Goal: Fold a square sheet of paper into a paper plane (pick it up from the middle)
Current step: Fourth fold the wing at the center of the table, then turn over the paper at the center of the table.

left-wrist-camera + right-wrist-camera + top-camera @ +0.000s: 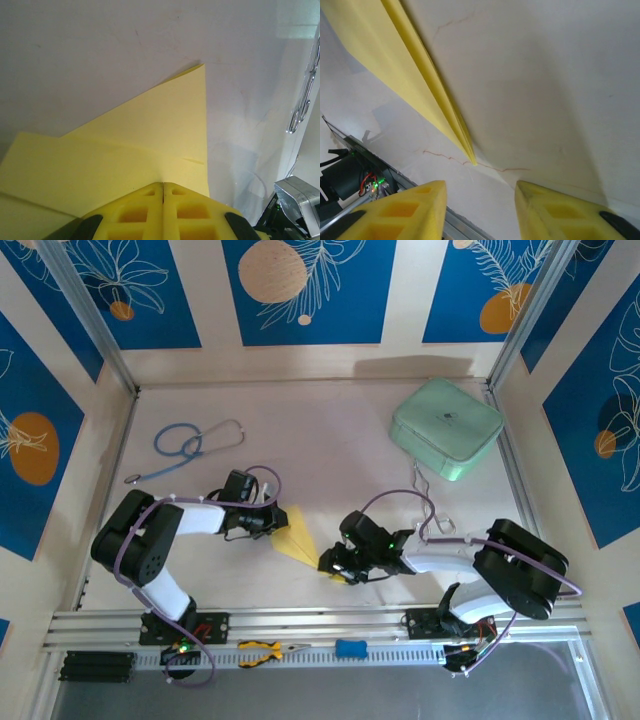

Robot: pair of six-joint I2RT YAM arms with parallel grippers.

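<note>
The square sheet of paper now lies folded into a pale-yellow paper plane [295, 538] between my two grippers. My left gripper [268, 522] is shut on its wide back end. In the left wrist view the closed fingertips [163, 186] meet on the paper, away from the tip where the plane's [150, 135] folds converge. My right gripper [333, 565] stands open at the pointed end. In the right wrist view the plane [415, 75] slopes down to its sharp tip on the table, just ahead of the open right gripper [480, 197], and nothing sits between the fingers.
A mint-green case [446, 427] stands at the back right, and a blue stethoscope [190, 445] lies at the back left. A bent metal wire [430, 505] lies behind the right arm. Yellow-handled pliers [262, 650] and a blue block [350, 648] rest on the front rail.
</note>
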